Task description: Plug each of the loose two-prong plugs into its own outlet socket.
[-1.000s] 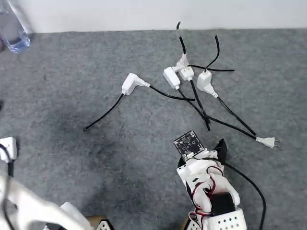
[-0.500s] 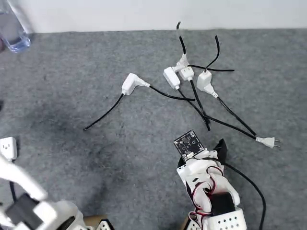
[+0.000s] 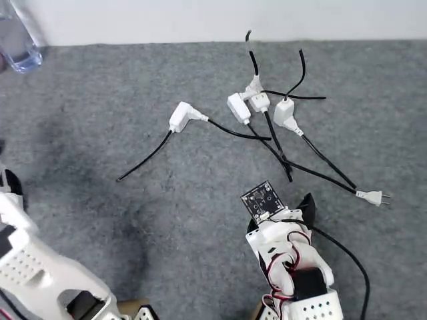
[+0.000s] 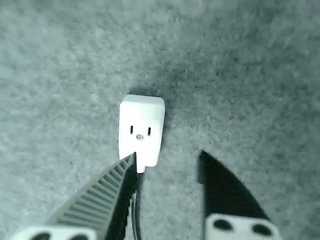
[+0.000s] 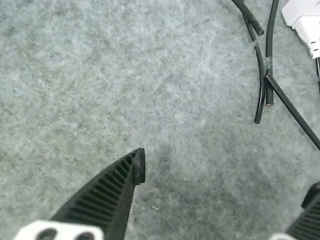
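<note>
Your left hand point(image 4: 167, 159) released, poised over one white outlet socket point(image 4: 141, 130) on grey bench point(image 3: 100, 100). Your right hand point(image 5: 225, 175) released, empty. One loose two-prong plug point(image 3: 372, 197) nearby. Four white cord ends point(image 3: 259, 101) mid-bench: three clustered, one apart.

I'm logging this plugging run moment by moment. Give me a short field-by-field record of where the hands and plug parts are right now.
surface: grey carpet
left hand: open, low over a white outlet socket lying face up
right hand: open, over bare carpet near black cords
loose two-prong plug: lying on the carpet, not in any socket
white connector cluster: tangled with cords at the far side
</note>
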Motion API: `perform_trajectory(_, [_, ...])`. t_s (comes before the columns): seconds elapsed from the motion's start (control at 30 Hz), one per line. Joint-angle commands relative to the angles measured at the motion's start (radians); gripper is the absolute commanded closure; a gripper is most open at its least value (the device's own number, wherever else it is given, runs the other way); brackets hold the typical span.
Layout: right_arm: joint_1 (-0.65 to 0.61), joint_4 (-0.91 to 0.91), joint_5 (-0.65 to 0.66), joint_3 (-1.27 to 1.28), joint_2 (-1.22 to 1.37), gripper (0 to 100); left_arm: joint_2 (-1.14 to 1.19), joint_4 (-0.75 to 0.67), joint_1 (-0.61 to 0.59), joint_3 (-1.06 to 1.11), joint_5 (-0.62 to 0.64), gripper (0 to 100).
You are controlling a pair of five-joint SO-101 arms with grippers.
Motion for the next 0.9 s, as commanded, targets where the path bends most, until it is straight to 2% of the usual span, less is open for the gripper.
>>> perform_trajectory(0.0, [-0.005,0.010,0.003,0.011,-0.018,53.4,0.054,0.034,-0.023,-0.094,-0.034,76])
perform_trajectory(0.33, [-0.005,0.012,0.003,0.011,-0.018,53.4,0.292,0.038,-0.087,-0.337,-0.037,76])
perform_trajectory(0.63, [-0.005,0.012,0.003,0.011,-0.018,53.4,0.493,0.052,-0.080,-0.363,-0.031,77])
perform_trajectory(0.73, [-0.005,0.012,0.003,0.011,-0.018,53.4,0.537,0.129,-0.037,-0.363,-0.018,82])
perform_trajectory(0.87, [-0.005,0.012,0.003,0.011,-0.018,53.4,0.580,0.141,-0.012,-0.361,0.153,94])
